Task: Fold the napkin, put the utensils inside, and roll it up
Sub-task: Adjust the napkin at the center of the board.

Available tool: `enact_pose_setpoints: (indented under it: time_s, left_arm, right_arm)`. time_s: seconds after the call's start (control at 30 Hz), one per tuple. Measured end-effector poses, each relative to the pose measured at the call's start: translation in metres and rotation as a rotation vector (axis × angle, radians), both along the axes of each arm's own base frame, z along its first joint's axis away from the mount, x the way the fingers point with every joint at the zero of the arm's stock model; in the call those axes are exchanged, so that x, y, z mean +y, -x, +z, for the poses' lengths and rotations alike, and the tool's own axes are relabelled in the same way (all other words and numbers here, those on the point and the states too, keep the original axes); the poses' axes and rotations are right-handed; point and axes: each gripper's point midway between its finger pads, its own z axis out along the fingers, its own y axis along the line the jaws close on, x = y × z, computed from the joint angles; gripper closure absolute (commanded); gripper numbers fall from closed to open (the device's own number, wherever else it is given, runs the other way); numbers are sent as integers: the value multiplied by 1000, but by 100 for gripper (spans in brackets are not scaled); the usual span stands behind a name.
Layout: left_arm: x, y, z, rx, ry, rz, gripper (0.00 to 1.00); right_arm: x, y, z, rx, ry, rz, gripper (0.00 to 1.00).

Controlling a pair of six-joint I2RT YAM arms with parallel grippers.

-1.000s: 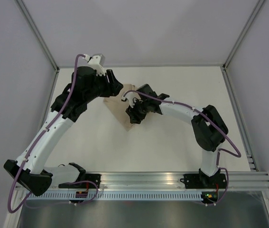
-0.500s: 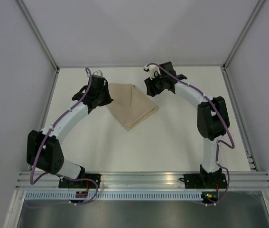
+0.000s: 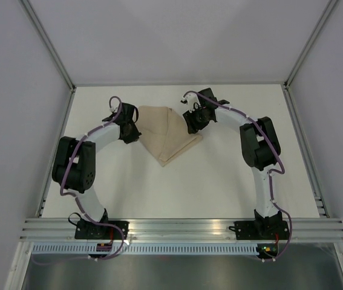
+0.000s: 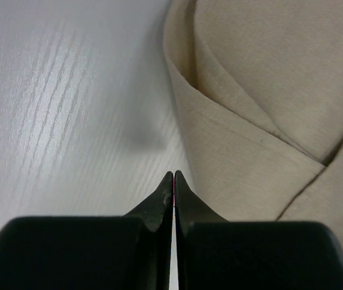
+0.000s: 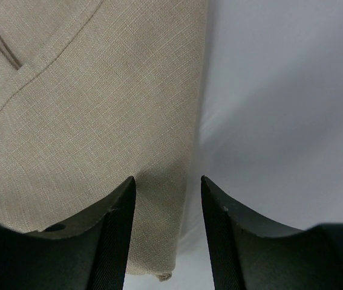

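The tan napkin (image 3: 166, 134) lies folded on the white table (image 3: 219, 181), with layered folds at its top. My left gripper (image 3: 137, 133) is low at its left edge. Its jaws are shut, and the tips (image 4: 173, 176) meet right beside the napkin's hem (image 4: 238, 151) with no cloth seen between them. My right gripper (image 3: 190, 124) is at the napkin's right edge, open. The left finger (image 5: 120, 211) is over the cloth (image 5: 86, 109), the right finger (image 5: 219, 211) over bare table, and the napkin's edge runs between them. The utensils are out of view.
White walls close the table in on the left, back and right, with metal posts (image 3: 50, 45) at the corners. An aluminium rail (image 3: 183, 228) carrying both arm bases runs along the near edge.
Both arms have come down from above the napkin to its two sides. The left gripper has shut. The right gripper moved from over the middle of the napkin to the napkin's right edge.
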Motion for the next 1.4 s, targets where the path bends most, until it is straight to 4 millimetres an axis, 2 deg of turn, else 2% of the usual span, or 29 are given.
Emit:
enact_pose_setpoints:
  time_s: [0.13, 0.2, 0.33, 0.53, 0.87, 1.07, 1.2, 1.37, 1.4]
  left_arm:
    - [6, 3, -28, 68, -12, 24, 98]
    - [7, 2, -35, 85, -10, 32, 98]
    - [5, -12, -30, 58, -2, 36, 98]
    - [-2, -32, -33, 51, 14, 27, 98]
    - [-24, -60, -34, 49, 56, -83, 98]
    - [-44, -66, -33, 53, 68, -191, 98]
    - [-59, -68, -34, 49, 73, -246, 98]
    - [-69, -68, -33, 48, 83, -290, 97]
    - [-69, -67, -33, 49, 81, -294, 94]
  right_arm:
    - [-1, 1, -1, 3, 1, 3, 47]
    - [-2, 5, -6, 16, 4, 5, 48]
    - [-2, 14, -7, 30, -4, 15, 49]
    - [-5, 37, -6, 77, -21, 35, 50]
    - [-11, 90, -6, 193, -52, 75, 52]
    - [-9, 125, -7, 242, -48, 125, 52]
    - [-8, 141, -7, 263, -38, 144, 53]
    - [-13, 146, -1, 258, -24, 137, 49]
    - [-14, 145, 1, 252, -23, 134, 48]
